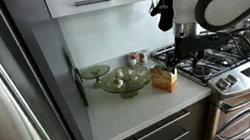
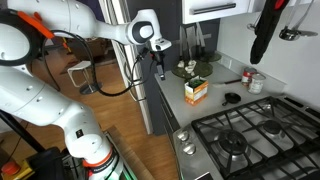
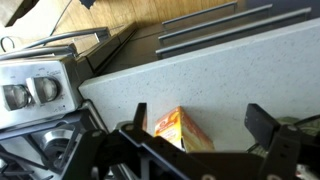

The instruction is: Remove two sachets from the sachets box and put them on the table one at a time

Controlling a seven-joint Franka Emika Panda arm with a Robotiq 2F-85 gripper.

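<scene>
The yellow-orange sachets box [image 3: 180,128] stands on the white table [image 3: 220,70], near the stove. It also shows in both exterior views [image 1: 165,80] [image 2: 196,91]. My gripper [image 3: 200,125] is open and empty. It hovers in front of the box, which shows between its two fingers in the wrist view. In both exterior views the gripper [image 1: 183,53] [image 2: 159,68] hangs above the countertop [image 1: 121,111], apart from the box. Green sachets are visible at the open top of the box.
A steel gas stove [image 1: 227,59] [image 2: 250,140] [image 3: 40,90] borders the box. Green glass bowls [image 1: 125,79] [image 2: 195,69] and small jars [image 1: 135,58] [image 2: 256,82] stand behind it. Grey drawer fronts [image 3: 210,25] lie below the counter edge.
</scene>
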